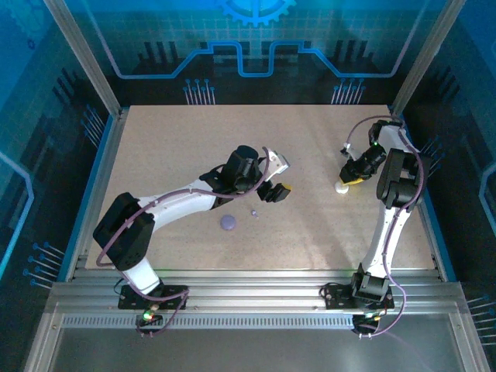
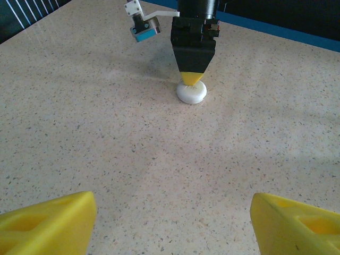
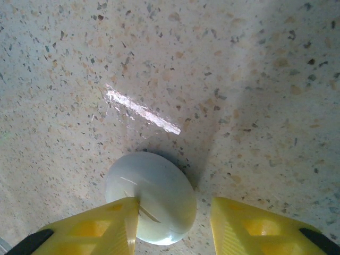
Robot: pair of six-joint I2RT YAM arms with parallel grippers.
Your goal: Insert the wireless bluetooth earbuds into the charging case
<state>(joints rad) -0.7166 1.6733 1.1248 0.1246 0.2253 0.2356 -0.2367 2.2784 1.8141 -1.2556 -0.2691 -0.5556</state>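
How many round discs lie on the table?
2. The lavender disc lies near the table's middle, before the left gripper; the white disc lies at the right gripper's tips.

no legible text or labels anywhere

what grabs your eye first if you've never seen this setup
The right gripper, its yellow tips poised right over the white disc at the right of the table. Then the lavender disc near the centre, with a tiny purple bit beside it and the left gripper open just beyond.
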